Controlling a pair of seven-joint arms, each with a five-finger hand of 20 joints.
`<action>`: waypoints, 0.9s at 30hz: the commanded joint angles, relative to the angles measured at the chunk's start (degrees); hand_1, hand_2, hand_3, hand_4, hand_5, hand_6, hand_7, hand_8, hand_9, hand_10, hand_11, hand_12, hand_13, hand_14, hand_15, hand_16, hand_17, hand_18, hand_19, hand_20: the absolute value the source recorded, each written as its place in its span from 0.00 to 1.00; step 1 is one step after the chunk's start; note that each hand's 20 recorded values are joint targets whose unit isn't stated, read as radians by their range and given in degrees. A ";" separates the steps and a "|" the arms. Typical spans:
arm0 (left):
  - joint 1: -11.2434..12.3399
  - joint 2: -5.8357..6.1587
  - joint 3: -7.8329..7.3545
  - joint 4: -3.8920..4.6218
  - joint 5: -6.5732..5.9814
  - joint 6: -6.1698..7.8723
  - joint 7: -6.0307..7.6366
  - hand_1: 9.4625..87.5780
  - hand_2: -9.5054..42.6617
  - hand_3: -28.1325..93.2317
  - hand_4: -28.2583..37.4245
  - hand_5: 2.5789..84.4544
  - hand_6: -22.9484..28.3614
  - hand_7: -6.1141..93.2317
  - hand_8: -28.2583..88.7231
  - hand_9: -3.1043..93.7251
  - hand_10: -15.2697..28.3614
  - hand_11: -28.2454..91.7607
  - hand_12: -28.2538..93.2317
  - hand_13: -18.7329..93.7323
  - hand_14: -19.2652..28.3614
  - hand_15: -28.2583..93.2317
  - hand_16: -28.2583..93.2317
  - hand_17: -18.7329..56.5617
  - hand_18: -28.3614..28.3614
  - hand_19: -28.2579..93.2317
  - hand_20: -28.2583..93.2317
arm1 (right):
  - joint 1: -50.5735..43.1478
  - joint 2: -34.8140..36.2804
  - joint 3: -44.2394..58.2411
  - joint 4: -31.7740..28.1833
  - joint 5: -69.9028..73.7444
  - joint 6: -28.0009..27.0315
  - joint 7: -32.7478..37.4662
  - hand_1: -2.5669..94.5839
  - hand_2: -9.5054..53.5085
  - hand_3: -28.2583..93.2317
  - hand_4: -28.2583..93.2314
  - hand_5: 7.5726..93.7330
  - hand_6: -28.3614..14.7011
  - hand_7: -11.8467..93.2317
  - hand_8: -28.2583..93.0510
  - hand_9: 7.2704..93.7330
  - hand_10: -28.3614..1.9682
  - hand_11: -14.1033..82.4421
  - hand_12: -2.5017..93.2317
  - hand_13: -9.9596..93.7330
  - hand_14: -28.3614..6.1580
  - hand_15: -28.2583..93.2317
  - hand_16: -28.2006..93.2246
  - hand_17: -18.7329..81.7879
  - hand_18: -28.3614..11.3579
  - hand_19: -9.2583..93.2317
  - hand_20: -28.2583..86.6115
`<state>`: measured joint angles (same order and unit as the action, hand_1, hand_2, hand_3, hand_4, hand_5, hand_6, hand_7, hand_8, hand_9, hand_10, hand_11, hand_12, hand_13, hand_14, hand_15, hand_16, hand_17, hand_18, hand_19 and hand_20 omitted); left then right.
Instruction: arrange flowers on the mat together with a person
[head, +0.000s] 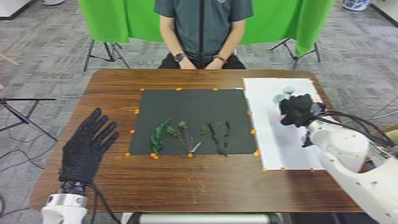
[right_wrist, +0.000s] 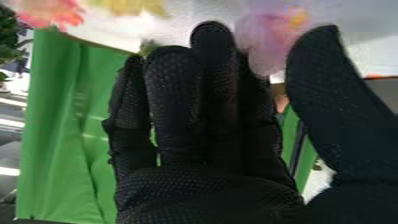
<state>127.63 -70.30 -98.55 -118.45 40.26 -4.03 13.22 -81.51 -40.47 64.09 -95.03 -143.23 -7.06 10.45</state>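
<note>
In the head view my right hand (head: 298, 109) is over the white sheet (head: 275, 150), just nearer than some pale flowers (head: 286, 92). Several green stems lie on the dark mat (head: 187, 105), among them a leafy one (head: 158, 137). My left hand (head: 82, 147) is held left of the mat with its fingers straight. In the right wrist view the right hand (right_wrist: 204, 190) has fairly straight fingers and its thumb apart. Beyond the fingertips are a pink-purple flower (right_wrist: 265, 37), a red-pink flower (right_wrist: 51, 12) and a yellow one (right_wrist: 129, 5); contact with them cannot be told.
The brown wooden table (head: 178, 185) surrounds the mat and sheet, whose edges carry small orange pieces. Cables loop around my right wrist. A green cloth (head: 275, 22) hangs on stands beyond the table.
</note>
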 joint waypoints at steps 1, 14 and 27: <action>1.66 3.92 -2.87 -0.80 -0.85 1.17 0.38 0.24 0.13 0.78 0.05 0.30 0.49 0.26 0.16 0.23 0.58 0.38 0.37 0.33 0.66 0.40 0.28 0.11 0.86 0.57 0.33 | 1.12 -0.14 -2.51 1.01 1.07 11.70 -1.74 0.55 0.00 0.84 0.00 0.71 0.73 0.57 0.21 0.91 0.78 0.37 0.52 0.82 0.67 0.80 0.41 0.52 0.29 0.87 0.58; 4.63 9.30 -8.07 -1.21 -1.97 3.26 0.09 0.23 0.11 0.79 0.04 0.31 0.49 0.26 0.16 0.24 0.59 0.38 0.37 0.34 0.66 0.40 0.28 0.11 0.86 0.57 0.33 | 26.74 -17.56 -24.35 2.38 5.56 21.38 -14.24 0.56 0.00 0.87 0.00 0.77 0.72 0.54 0.20 0.95 0.75 0.34 0.52 0.85 0.67 0.80 0.42 0.54 0.28 0.88 0.59; -0.03 12.46 -4.29 0.47 -1.81 3.57 0.21 0.17 0.08 0.82 0.00 0.33 0.53 0.27 0.18 0.23 0.63 0.39 0.39 0.30 0.70 0.43 0.28 0.09 0.87 0.57 0.31 | 28.03 -37.10 -30.92 12.44 -8.53 12.56 -29.71 0.58 0.00 0.87 0.00 0.78 0.67 0.49 0.19 0.95 0.73 0.31 0.51 0.83 0.66 0.81 0.43 0.52 0.28 0.87 0.59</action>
<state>130.38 -59.45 -104.14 -118.94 38.53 -1.08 13.59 -51.97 -67.47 36.86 -83.37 -146.92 6.97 -16.46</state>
